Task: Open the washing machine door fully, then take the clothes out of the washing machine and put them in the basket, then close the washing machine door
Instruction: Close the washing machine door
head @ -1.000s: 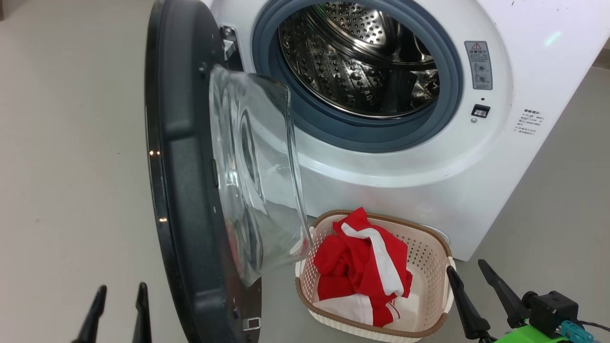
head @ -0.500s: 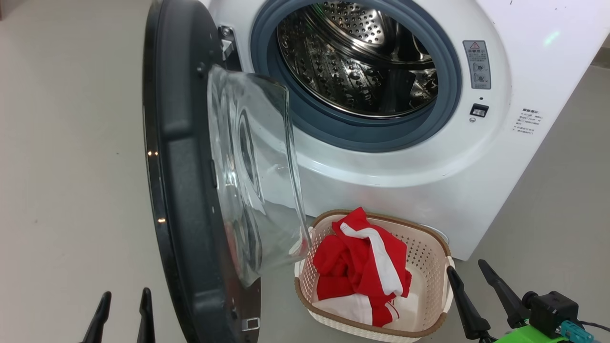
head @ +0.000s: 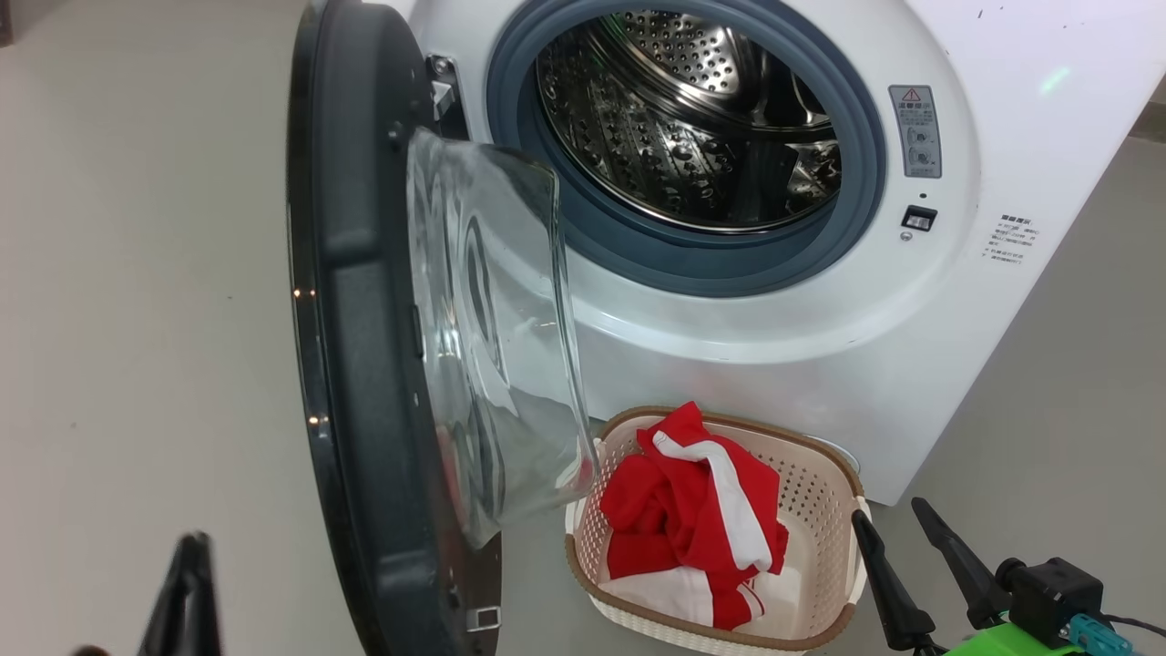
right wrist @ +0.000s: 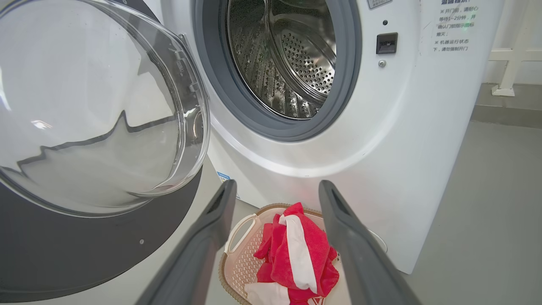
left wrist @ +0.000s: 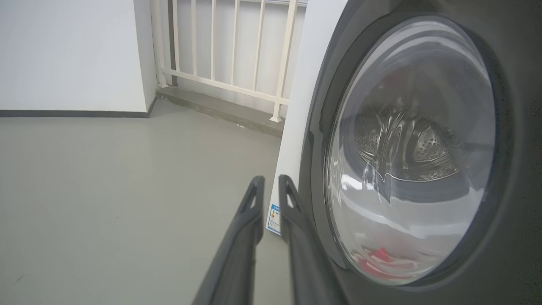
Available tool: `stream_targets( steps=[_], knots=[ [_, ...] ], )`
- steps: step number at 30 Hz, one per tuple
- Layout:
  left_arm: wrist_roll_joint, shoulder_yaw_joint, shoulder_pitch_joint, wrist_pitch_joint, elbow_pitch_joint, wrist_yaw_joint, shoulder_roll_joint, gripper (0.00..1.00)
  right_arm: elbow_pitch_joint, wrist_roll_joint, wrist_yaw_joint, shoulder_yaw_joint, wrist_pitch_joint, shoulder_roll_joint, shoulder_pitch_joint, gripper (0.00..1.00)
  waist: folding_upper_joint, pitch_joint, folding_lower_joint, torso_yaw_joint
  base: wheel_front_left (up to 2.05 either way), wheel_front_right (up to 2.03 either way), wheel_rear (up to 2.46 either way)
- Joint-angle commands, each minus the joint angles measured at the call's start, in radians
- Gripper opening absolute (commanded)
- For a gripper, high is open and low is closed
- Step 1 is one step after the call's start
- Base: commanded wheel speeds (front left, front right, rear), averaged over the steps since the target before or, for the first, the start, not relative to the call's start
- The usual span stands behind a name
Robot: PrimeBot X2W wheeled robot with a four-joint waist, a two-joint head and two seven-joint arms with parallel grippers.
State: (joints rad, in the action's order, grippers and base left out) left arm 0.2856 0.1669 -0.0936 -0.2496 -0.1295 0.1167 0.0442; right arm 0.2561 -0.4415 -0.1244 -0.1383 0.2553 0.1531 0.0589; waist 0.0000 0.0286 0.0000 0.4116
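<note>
My left gripper (left wrist: 270, 182): fingers nearly together, thin gap, empty. Washing machine door (left wrist: 504, 127) stands upright, swung out, its outer face just right of those fingers. My left arm is nearer, so I judge it makes the closing push. My right gripper (right wrist: 277, 185): wide, empty. Clothes (right wrist: 296, 250) in basket (right wrist: 243, 267), bottom centre. Blue label (left wrist: 274, 218), warning sticker (head: 914, 130) and Chinese print (right wrist: 452, 27) all too small to read.

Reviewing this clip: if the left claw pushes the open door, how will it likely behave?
The door is rigid and hinged at the machine, so it should probably swing as one piece. Its glossy rim looks slippery; the left claw may slide. The bulging glass seems the fragile part.
</note>
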Motion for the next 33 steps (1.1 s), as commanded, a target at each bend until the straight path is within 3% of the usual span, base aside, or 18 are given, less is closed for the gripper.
stream_targets(
  steps=[1,4,7,14,20,28,33],
  knots=[
    [0.028,0.052,0.062,-0.012,0.029,0.009,0.006,0.00,-0.021,-0.010,-0.006,-0.019,0.006,0.010,-0.019,1.00,0.0000,0.000,0.0000,-0.001,0.00,0.00,0.00],
    [0.113,0.045,0.089,-0.012,0.016,0.013,0.020,0.00,-0.021,-0.009,-0.006,-0.021,0.006,0.008,-0.021,1.00,0.0000,0.002,0.0000,-0.005,0.00,0.00,0.00],
    [0.262,-0.023,0.109,-0.012,0.000,0.014,0.075,0.00,-0.020,-0.010,-0.006,-0.021,0.006,0.007,-0.020,1.00,0.0000,0.003,0.0000,-0.010,0.00,0.00,0.00],
    [0.728,-0.105,0.127,-0.003,0.048,0.014,0.188,0.00,-0.020,-0.010,-0.006,-0.018,0.006,0.000,-0.019,1.00,0.0000,0.009,0.0000,-0.023,0.00,0.00,0.00],
    [1.118,-0.188,0.112,0.103,0.180,0.014,0.312,0.00,-0.022,-0.009,-0.006,-0.014,0.006,0.000,-0.021,1.00,0.0000,0.017,0.0000,-0.031,0.00,0.00,0.00],
    [1.346,-0.212,0.080,0.274,0.310,0.014,0.364,0.00,-0.024,-0.009,-0.006,-0.011,0.006,0.001,-0.026,1.00,0.0000,0.027,0.0000,-0.037,0.00,0.00,0.00],
    [1.386,-0.208,0.066,0.367,0.342,0.014,0.360,0.00,-0.025,-0.008,-0.006,-0.009,0.006,0.002,-0.028,1.00,0.0000,0.030,0.0000,-0.039,0.00,0.00,0.00]
  ],
)
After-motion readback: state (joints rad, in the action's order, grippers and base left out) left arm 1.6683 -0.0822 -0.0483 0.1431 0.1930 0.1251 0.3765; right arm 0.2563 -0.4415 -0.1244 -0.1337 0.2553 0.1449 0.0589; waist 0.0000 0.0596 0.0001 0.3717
